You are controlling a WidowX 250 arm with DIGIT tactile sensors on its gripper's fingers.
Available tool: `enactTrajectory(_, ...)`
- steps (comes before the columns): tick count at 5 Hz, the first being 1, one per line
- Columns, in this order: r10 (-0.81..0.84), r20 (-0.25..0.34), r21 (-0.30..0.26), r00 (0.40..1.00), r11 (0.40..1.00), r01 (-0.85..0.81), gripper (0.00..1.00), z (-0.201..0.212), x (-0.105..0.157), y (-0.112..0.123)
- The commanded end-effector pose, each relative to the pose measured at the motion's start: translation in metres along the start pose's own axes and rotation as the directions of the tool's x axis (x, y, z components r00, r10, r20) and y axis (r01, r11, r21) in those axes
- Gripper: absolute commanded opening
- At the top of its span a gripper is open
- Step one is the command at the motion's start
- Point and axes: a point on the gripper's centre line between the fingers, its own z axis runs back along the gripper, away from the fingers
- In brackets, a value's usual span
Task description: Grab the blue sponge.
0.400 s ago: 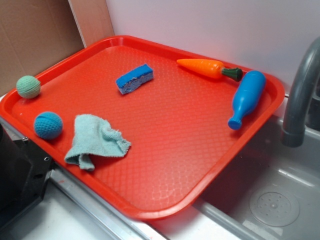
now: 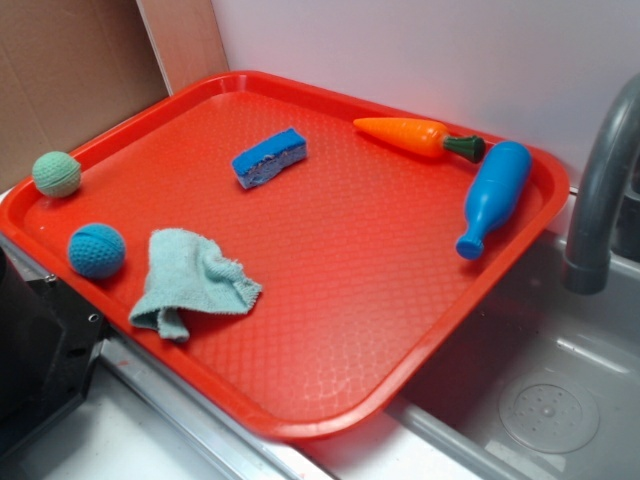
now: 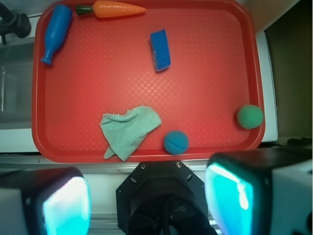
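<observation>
The blue sponge (image 2: 269, 157) (image 3: 160, 50) lies flat on the far half of the red tray (image 2: 330, 300) (image 3: 205, 78), its paler rough side facing the near edge. My gripper (image 3: 149, 200) hangs high above the tray's near rim, well short of the sponge, open, with nothing between its cyan pads (image 3: 230, 198). In the exterior view only the arm's black base (image 2: 40, 350) shows at the lower left; the fingers are out of frame there.
On the tray lie an orange carrot (image 2: 410, 135), a blue bowling-pin bottle (image 2: 492, 195), a crumpled light-green cloth (image 2: 190, 280), a blue knitted ball (image 2: 97, 250) and a green ball (image 2: 56, 173). A grey faucet (image 2: 600, 190) and sink (image 2: 540, 400) stand to the right.
</observation>
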Motion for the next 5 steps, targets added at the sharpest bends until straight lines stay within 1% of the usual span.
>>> enactTrajectory(1,0.018,0.000,0.041,1.000,0.999,-0.018,1.00,-0.089,0.093,0.024)
enactTrajectory(2,0.009,-0.005,0.025,1.000,1.000,-0.009,1.00,-0.131,0.122,0.025)
enactTrajectory(3,-0.051,-0.010,0.027,0.999,0.998,0.051,1.00,-0.164,0.131,0.014)
enactTrajectory(4,-0.083,-0.046,0.039,0.995,0.996,0.085,1.00,-0.203,0.134,0.015)
enactTrajectory(5,-0.078,-0.082,0.060,0.994,0.995,0.083,1.00,-0.222,0.136,0.022)
